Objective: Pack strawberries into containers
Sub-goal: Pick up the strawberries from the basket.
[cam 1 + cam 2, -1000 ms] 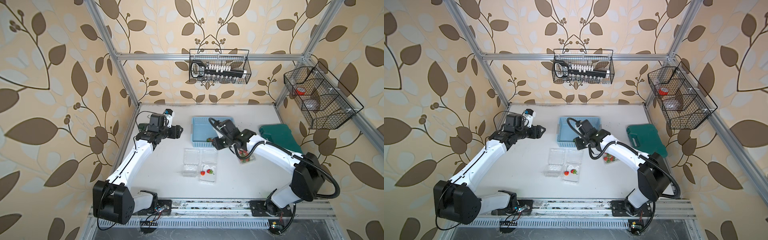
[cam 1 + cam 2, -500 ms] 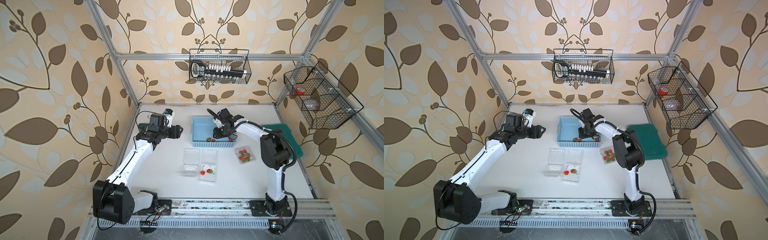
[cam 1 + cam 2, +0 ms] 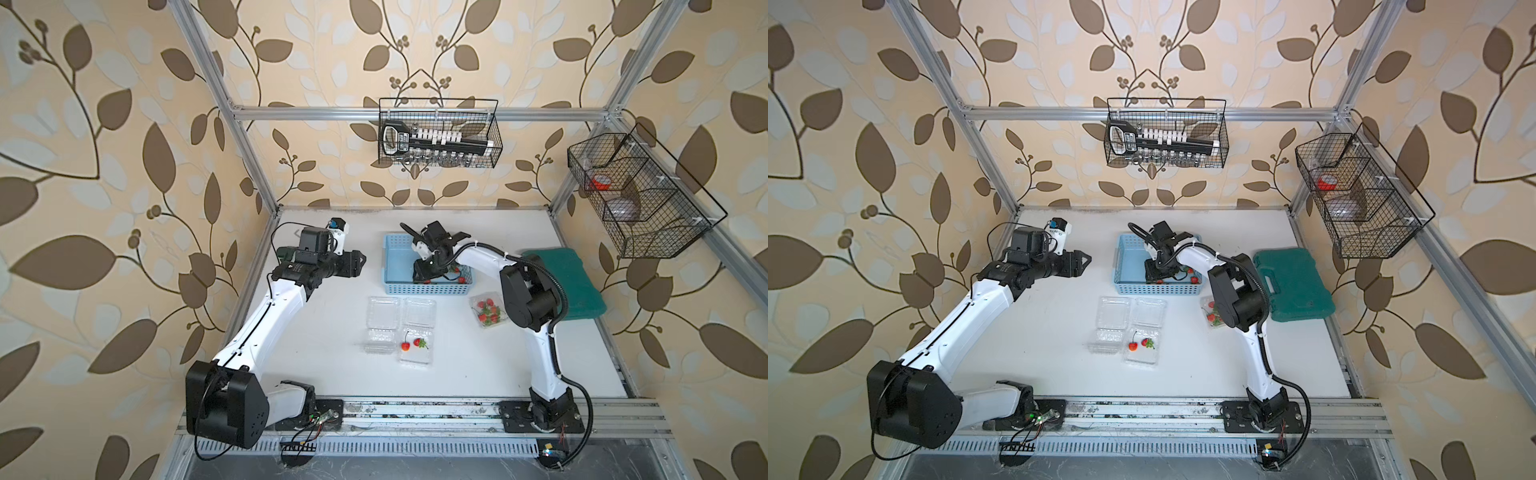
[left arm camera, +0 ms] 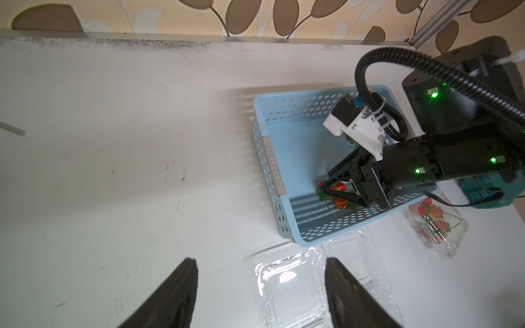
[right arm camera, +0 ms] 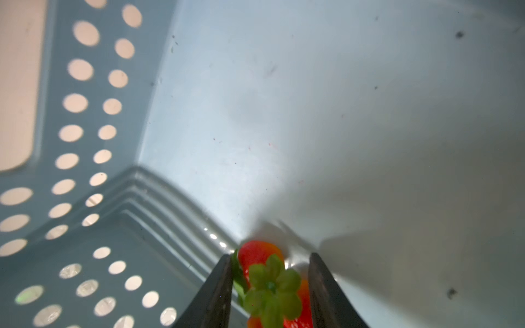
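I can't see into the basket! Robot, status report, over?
Left gripper open, empty. Right gripper inside light blue perforated plastic basket, jaws astride small red green-capped strawberry, grip unconfirmed. Nothing blocking.

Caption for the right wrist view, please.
Right hand brackets a leafy-capped strawberry near a corner inside the blue basket.

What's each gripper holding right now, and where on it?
Left gripper: nothing. Right gripper straddles a strawberry at its sides near the cap; whether clamped cannot be told.
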`<state>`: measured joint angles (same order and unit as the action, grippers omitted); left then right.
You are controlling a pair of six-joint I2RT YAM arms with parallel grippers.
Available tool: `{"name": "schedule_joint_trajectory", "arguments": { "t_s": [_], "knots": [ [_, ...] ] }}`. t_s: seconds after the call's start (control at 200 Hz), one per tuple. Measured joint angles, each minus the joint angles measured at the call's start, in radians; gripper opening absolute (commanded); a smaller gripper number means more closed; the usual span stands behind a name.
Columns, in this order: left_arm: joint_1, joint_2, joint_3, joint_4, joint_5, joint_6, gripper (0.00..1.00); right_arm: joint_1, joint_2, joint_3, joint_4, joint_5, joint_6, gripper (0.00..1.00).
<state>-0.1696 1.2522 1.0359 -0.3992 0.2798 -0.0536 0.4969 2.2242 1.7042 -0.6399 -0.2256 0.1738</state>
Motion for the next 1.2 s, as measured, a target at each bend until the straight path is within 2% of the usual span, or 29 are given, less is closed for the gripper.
{"name": "schedule_joint_trajectory", "arguments": {
  "t_s": [0.245,0.36,0.59,0.935,1.205],
  "knots": [
    [0.000,0.000,0.000,0.000,0.000,0.000,0.72,-0.005,0.001,0.002,0.003,0.004,0.006,0.21],
    [0.000,0.000,0.000,0.000,0.000,0.000,0.72,-0.010,0.000,0.003,0.007,0.004,0.011,0.18],
    [0.000,0.000,0.000,0.000,0.000,0.000,0.72,-0.019,-0.024,0.003,0.006,0.011,0.012,0.14],
    [0.000,0.000,0.000,0.000,0.000,0.000,0.72,-0.021,-0.216,-0.019,0.038,0.016,0.009,0.12],
    [0.000,0.000,0.000,0.000,0.001,0.000,0.72,-0.008,-0.288,-0.099,0.041,0.016,0.001,0.12]
  ]
}}
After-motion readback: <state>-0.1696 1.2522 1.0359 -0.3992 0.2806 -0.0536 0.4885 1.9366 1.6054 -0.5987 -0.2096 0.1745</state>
